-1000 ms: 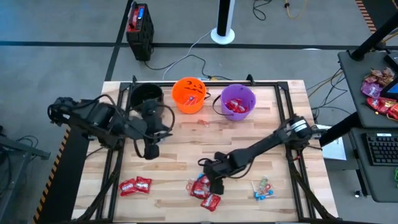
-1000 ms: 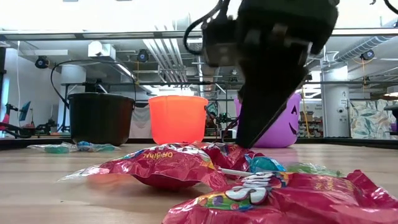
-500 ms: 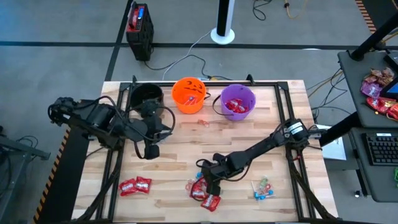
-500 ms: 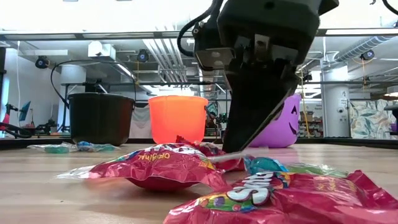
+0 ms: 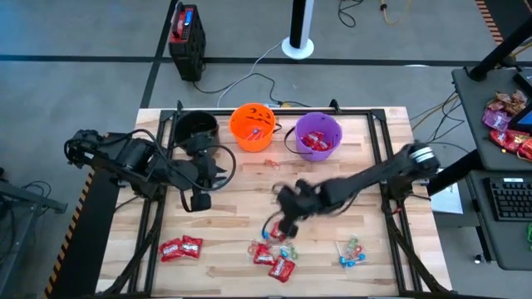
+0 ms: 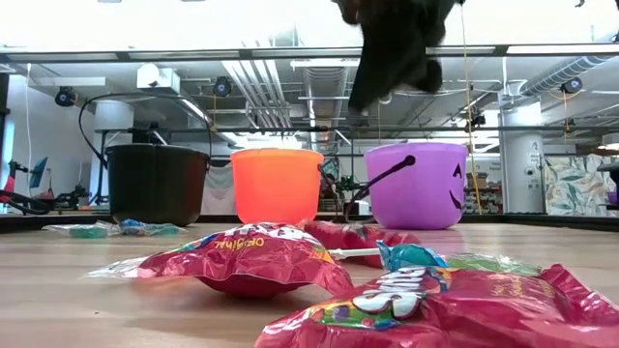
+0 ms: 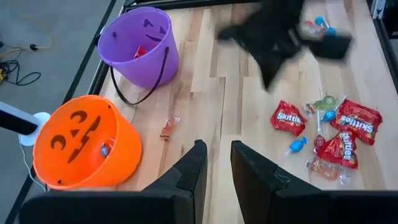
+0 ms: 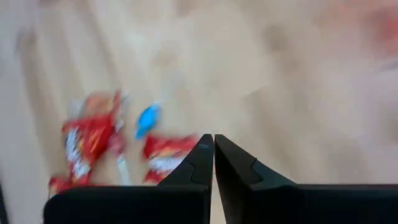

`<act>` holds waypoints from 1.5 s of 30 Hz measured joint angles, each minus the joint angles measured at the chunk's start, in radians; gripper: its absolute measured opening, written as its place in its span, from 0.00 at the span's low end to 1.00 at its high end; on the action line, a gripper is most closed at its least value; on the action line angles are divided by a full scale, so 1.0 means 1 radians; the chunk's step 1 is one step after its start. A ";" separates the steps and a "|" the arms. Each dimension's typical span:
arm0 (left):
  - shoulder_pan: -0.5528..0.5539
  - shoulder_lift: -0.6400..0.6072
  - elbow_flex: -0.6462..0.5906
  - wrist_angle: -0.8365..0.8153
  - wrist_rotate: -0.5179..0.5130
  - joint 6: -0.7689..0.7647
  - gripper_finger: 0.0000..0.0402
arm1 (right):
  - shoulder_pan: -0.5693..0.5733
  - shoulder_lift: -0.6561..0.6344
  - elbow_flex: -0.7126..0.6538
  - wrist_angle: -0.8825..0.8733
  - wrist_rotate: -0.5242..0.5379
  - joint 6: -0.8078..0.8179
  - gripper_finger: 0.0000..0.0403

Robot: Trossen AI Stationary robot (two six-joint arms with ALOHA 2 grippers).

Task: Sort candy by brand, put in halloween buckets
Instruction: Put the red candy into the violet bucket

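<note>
My right hand [image 5: 285,223] hangs above the bench [image 5: 249,187] with fingers pressed together and nothing visibly between them, while the red packets [image 5: 273,259] lie below it. I judge the grasp empty, risking a wasted trip to the purple bucket [image 5: 318,135].

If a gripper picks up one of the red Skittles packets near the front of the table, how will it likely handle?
The red packet looks like thin crinkled film bulging over loose contents, so it would probably flop and sag from a pinched edge. It seems light for its size. Its glossy wrapper may be slippery. Lying flat on the table, it should slide, not roll, when pushed.
</note>
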 joint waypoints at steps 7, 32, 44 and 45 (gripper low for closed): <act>0.000 0.000 -0.012 -0.010 0.001 -0.027 0.14 | -0.141 -0.207 0.017 -0.075 -0.049 -0.179 0.02; -0.002 0.003 -0.026 -0.007 -0.009 -0.144 0.14 | 0.033 0.224 -0.071 0.210 -0.215 -0.156 0.46; -0.002 0.003 -0.070 0.016 -0.028 -0.096 0.14 | 0.034 0.326 -0.061 0.221 -0.167 -0.069 0.34; -0.002 0.003 -0.070 0.016 -0.032 -0.096 0.14 | 0.034 0.322 -0.062 0.221 -0.168 -0.070 0.30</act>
